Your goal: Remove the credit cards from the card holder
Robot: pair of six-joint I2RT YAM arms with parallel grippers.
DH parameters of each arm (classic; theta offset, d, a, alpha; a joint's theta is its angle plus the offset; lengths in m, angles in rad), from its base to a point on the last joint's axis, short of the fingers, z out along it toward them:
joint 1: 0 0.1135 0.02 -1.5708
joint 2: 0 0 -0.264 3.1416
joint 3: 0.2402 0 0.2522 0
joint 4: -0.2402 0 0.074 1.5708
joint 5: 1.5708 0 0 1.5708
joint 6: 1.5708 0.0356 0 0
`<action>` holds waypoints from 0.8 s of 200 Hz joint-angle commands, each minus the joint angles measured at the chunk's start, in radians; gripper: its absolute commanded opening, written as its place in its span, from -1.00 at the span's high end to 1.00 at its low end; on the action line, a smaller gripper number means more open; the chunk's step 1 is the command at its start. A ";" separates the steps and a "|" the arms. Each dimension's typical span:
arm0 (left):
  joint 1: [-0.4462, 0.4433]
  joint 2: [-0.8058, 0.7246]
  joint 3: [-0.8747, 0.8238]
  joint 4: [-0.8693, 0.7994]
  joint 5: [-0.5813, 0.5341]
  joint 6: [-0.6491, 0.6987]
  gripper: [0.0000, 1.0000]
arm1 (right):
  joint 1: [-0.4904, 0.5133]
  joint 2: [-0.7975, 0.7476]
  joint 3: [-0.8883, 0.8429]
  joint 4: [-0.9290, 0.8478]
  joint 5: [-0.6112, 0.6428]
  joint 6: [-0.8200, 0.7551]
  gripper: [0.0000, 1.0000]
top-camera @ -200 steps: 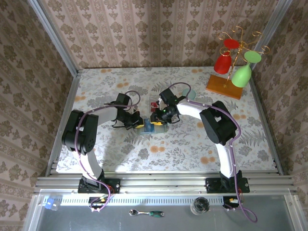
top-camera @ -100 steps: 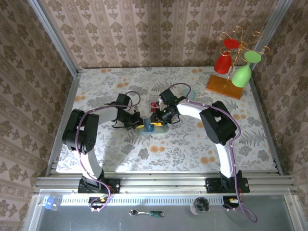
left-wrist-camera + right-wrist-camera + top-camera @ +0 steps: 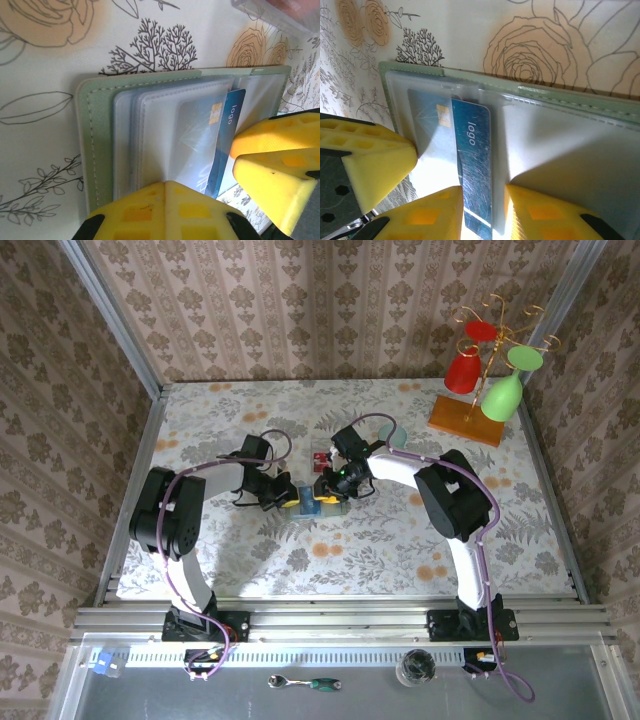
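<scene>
Card holder (image 3: 95, 150) lies open on the worktop (image 3: 45, 60), mid-table between the arms. Left pincer (image 3: 165, 195) pressed together, tip over the clear sleeves (image 3: 160, 135). Right pincer (image 3: 482, 200) part open around the blue credit card (image 3: 472, 150), which is partly out of its sleeve.

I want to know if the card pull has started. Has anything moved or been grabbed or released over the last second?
Nothing visibly changed. The right gripper is still part open around the blue card, which remains partly inside the card holder. The shut left gripper still presses down on the holder. Both arms sit where they were.
</scene>
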 commanded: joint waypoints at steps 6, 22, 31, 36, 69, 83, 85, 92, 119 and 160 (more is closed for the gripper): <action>0.007 0.011 -0.021 -0.019 -0.015 0.022 0.92 | 0.002 0.029 0.017 -0.028 0.000 -0.012 0.44; 0.007 0.010 -0.021 -0.019 -0.016 0.022 0.92 | 0.003 0.034 0.000 0.020 -0.044 0.008 0.44; 0.007 0.010 -0.021 -0.019 -0.015 0.021 0.92 | 0.002 0.035 -0.006 0.045 -0.066 0.022 0.44; 0.009 0.010 -0.021 -0.019 -0.016 0.021 0.92 | 0.002 0.038 -0.006 0.054 -0.071 0.029 0.44; 0.007 0.012 -0.023 -0.017 -0.014 0.020 0.92 | 0.002 0.048 -0.006 0.071 -0.088 0.042 0.44; 0.007 0.012 -0.022 -0.018 -0.014 0.021 0.92 | 0.004 0.045 -0.006 0.076 -0.093 0.045 0.44; 0.007 0.012 -0.022 -0.017 -0.014 0.021 0.92 | 0.003 0.044 -0.006 0.076 -0.094 0.045 0.44; 0.008 0.012 -0.022 -0.018 -0.014 0.021 0.92 | 0.003 0.042 -0.006 0.079 -0.096 0.046 0.44; 0.007 0.011 -0.024 -0.017 -0.014 0.021 0.92 | 0.003 0.024 -0.016 0.094 -0.096 0.057 0.47; 0.007 0.012 -0.023 -0.017 -0.014 0.019 0.92 | 0.003 0.001 -0.026 0.125 -0.110 0.080 0.67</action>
